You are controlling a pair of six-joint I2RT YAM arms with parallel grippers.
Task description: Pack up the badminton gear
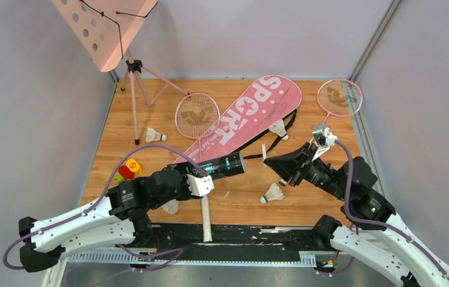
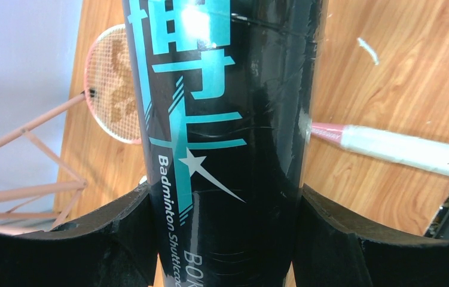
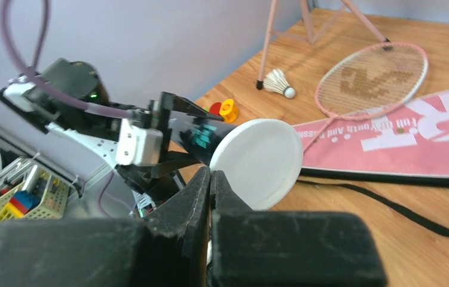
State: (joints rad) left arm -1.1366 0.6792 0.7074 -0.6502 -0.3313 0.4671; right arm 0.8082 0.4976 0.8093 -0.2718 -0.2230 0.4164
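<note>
Both black tube (image 2: 222,149) ends off-frame.

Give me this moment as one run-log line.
left gripper shut on black tube | right gripper shut, tips by white lid, contact unclear | shuttlecocks loose on table | rackets outside bag

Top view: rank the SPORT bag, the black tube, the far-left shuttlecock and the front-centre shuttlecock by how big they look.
1. SPORT bag, clearly the largest.
2. black tube.
3. far-left shuttlecock and front-centre shuttlecock: they look about the same size, so I leave them unranked.
</note>
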